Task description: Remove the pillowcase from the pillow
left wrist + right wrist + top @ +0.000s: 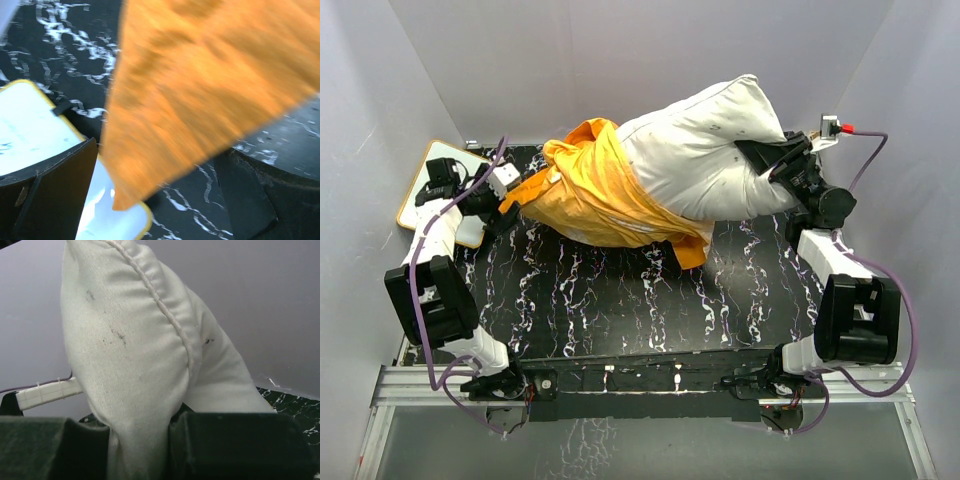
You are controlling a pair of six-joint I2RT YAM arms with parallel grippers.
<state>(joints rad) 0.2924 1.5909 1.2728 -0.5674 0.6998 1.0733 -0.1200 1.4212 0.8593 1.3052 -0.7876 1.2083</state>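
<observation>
The off-white pillow [705, 160] lies across the back of the table, its right end raised. The orange pillowcase [595, 195] is bunched over its left half, and the right half is bare. My right gripper [775, 160] is shut on the pillow's right end; in the right wrist view the pillow [130, 350] is pinched between the fingers of that gripper [140, 442]. My left gripper [510, 208] is at the pillowcase's left tip. In the left wrist view that gripper [157, 167] has its jaws wide apart, and a blurred corner of the pillowcase [200, 85] hangs between them, not pinched.
A white whiteboard with a wooden frame [420, 185] lies at the far left under the left arm, and also shows in the left wrist view [30, 135]. The table top [620, 300] is black marble. Grey walls enclose the back and sides. A cable with a red plug [845, 129] sits at the back right.
</observation>
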